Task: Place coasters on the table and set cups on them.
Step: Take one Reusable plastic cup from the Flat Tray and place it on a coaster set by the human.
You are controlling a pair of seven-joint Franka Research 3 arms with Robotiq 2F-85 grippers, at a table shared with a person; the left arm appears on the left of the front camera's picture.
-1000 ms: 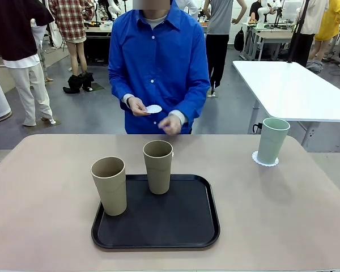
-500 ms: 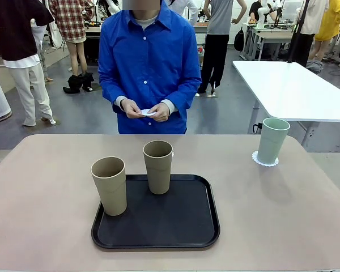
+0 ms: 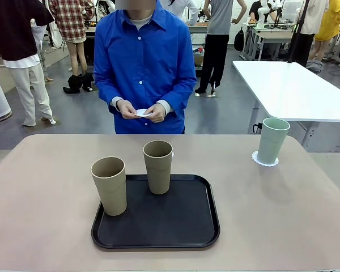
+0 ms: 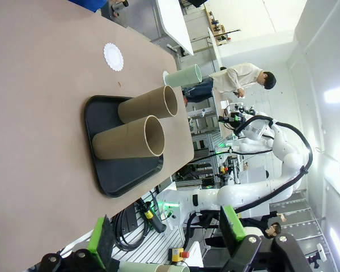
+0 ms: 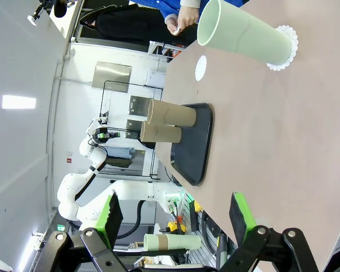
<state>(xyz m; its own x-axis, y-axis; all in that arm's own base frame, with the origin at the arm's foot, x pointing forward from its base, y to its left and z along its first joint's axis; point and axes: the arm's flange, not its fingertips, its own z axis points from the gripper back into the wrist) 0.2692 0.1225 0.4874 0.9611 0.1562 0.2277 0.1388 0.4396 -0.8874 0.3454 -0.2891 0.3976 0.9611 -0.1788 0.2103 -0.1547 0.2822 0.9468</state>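
While the mint cup stands on its coaster, both tan cups stand on the black tray | second coaster bare on worktop, third coaster in person's hands | left end effector, right end effector wide open, empty

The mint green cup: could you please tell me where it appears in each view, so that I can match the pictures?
Front view: the mint green cup stands upright at the right, on a coaster, right of the black tray.
Left wrist view: mint green cup at upper middle, sideways in the picture, above the black tray.
Right wrist view: mint green cup along the top, sideways, on its coaster.
Shared landmark: the black tray.
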